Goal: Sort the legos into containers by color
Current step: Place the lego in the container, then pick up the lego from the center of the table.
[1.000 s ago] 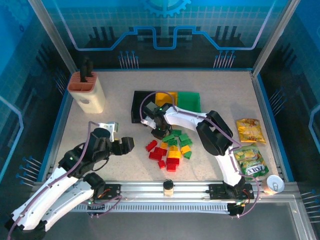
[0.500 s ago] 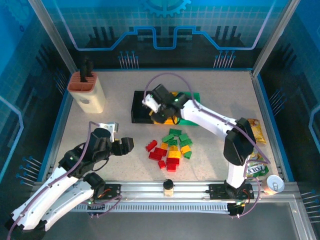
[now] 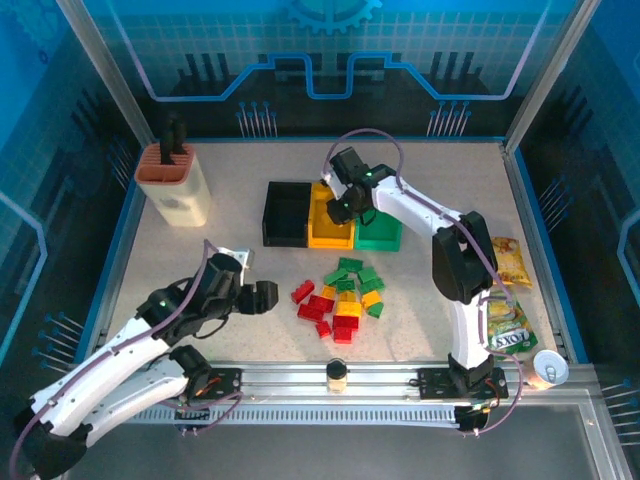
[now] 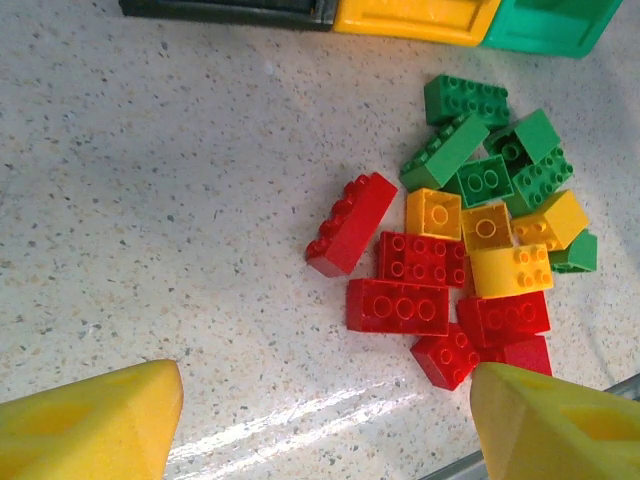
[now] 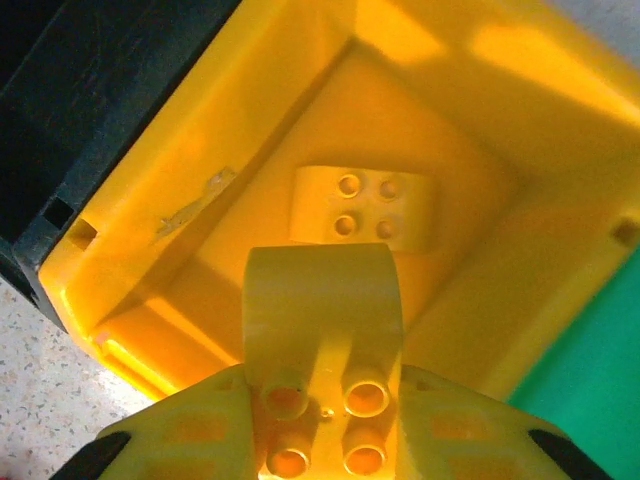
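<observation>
While the right gripper (image 5: pixel 325 420) hung over the yellow bin (image 5: pixel 200 200), clenched on one studded yellow brick (image 5: pixel 320 310), a second yellow brick (image 5: pixel 365 205) lay inside that bin. A black bin (image 3: pixel 285 213) and a green bin (image 3: pixel 380 228) flanked it, three in all. The left gripper (image 4: pixel 320 425) gaped empty to the left of the pile (image 4: pixel 450 260) on the bench (image 4: pixel 150 180): roughly six red, four yellow, six green.

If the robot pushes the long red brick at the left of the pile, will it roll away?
Probably not. The red brick is boxy with flat faces, so it should slide, not roll. It looks like hard plastic, so it likely won't bend. The table looks smooth and shiny, so it may skid or spin.
</observation>
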